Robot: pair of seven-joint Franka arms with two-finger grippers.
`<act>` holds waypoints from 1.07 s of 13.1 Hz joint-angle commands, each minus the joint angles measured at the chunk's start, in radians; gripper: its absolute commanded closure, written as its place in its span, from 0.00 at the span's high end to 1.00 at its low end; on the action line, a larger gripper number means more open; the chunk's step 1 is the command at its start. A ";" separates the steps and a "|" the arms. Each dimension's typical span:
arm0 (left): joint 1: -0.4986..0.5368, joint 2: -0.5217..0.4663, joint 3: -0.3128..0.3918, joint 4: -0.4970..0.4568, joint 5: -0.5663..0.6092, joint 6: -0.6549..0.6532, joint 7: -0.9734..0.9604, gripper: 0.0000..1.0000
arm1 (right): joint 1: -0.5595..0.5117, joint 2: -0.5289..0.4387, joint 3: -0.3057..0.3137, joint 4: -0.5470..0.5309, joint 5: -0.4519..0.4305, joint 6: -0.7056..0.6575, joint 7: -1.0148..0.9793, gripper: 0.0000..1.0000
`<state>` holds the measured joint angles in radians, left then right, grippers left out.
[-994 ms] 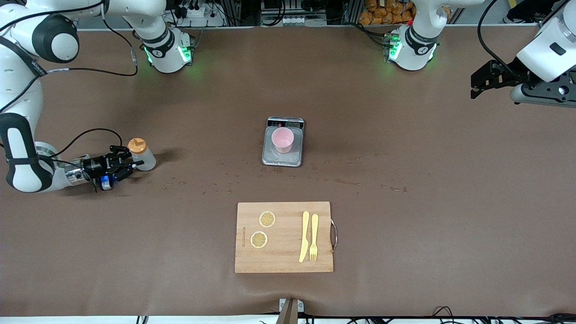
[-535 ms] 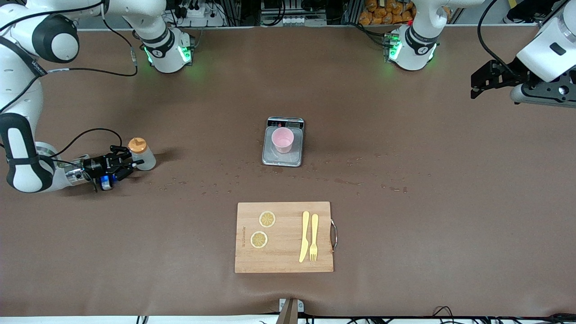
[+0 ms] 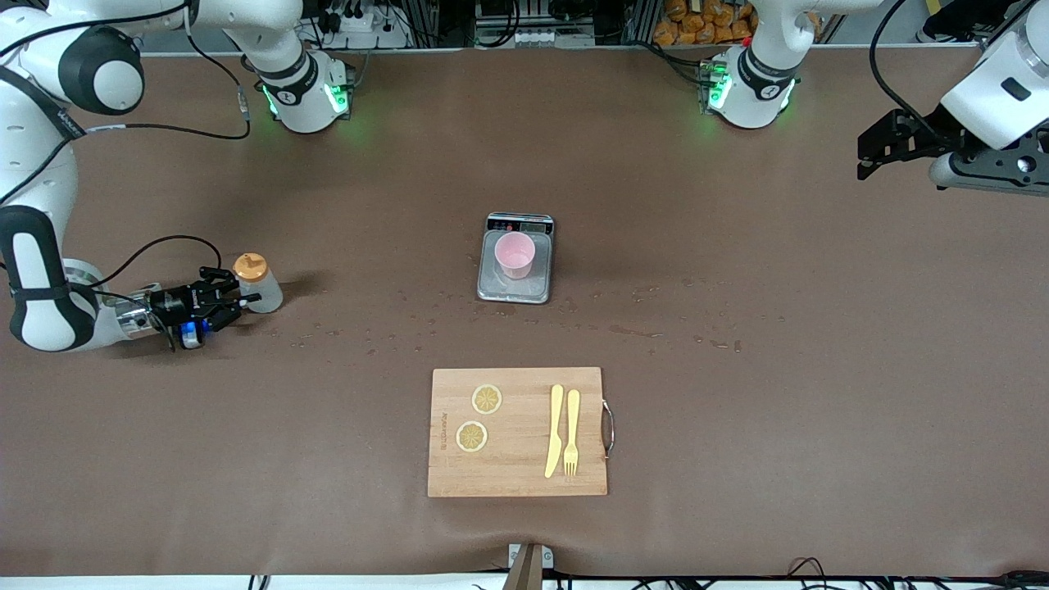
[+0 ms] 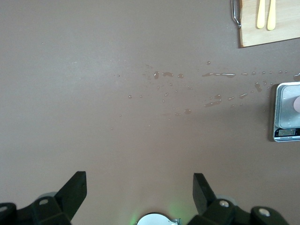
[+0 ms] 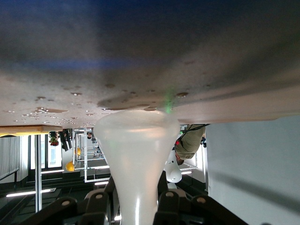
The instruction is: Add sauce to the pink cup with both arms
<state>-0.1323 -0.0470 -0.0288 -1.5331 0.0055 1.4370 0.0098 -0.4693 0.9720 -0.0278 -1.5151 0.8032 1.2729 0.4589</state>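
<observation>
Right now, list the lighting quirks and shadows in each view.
Front view: even light, the sauce bottle throws a soft shadow toward the pink cup; green glow at both bases. Left wrist view: flat light, droplets glint. Right wrist view: the bottle fills the lower middle of the frame, glowing translucent.

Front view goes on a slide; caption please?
Right gripper shut on the sauce bottle; pink cup on a scale; left gripper waits open.

Open brown desk (image 3: 778,410) between bottle (image 3: 257,284) and scale (image 3: 515,262); only droplets (image 3: 369,336) there; pink cup (image 3: 515,254) upright on scale, open from above; cutting board (image 3: 518,432) with knife (image 3: 555,430), fork (image 3: 571,430) and lemon slices (image 3: 479,418) nearer the camera, well apart from scale.
</observation>
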 commanded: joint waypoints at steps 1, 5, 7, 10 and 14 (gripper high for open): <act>0.006 -0.007 -0.005 0.001 0.013 -0.003 0.018 1.00 | -0.020 0.024 0.016 0.033 -0.012 0.006 -0.003 0.30; 0.006 -0.007 -0.005 0.001 0.013 -0.003 0.019 1.00 | -0.020 0.028 0.016 0.039 -0.012 0.011 -0.003 0.42; 0.006 -0.007 -0.005 0.001 0.013 -0.003 0.019 1.00 | -0.020 0.028 0.016 0.039 -0.012 0.016 -0.002 0.49; 0.006 -0.007 -0.005 0.001 0.014 -0.003 0.018 1.00 | -0.015 0.021 0.016 0.041 -0.015 0.016 0.007 0.58; 0.005 -0.007 -0.005 0.001 0.013 -0.003 0.018 1.00 | -0.005 0.002 0.012 0.067 -0.024 0.016 0.018 0.85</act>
<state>-0.1321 -0.0470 -0.0288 -1.5331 0.0055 1.4370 0.0098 -0.4698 0.9749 -0.0269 -1.4896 0.8012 1.2928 0.4599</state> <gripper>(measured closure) 0.000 0.300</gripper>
